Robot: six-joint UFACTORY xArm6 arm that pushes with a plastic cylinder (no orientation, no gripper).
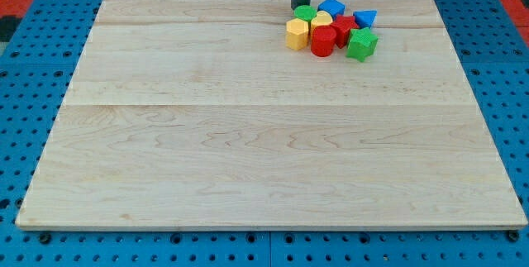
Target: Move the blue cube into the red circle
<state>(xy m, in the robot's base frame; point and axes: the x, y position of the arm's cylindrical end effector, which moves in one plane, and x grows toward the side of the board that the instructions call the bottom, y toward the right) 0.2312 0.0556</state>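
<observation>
The blocks lie in one tight cluster near the board's top, right of centre. The blue cube (331,7) is at the cluster's top. The red round block (323,40) is at the cluster's bottom, with a second yellow block (321,21) between the two. My tip (301,7) stands at the cluster's top left. It is just behind a green round block (306,12) and left of the blue cube. I cannot tell whether it touches either one.
A yellow hexagonal block (297,33) is at the cluster's left, a red star-like block (344,28) in its middle, a blue triangular block (364,18) at its right, and a green star block (361,44) at its lower right. The wooden board (248,151) lies on a blue pegboard.
</observation>
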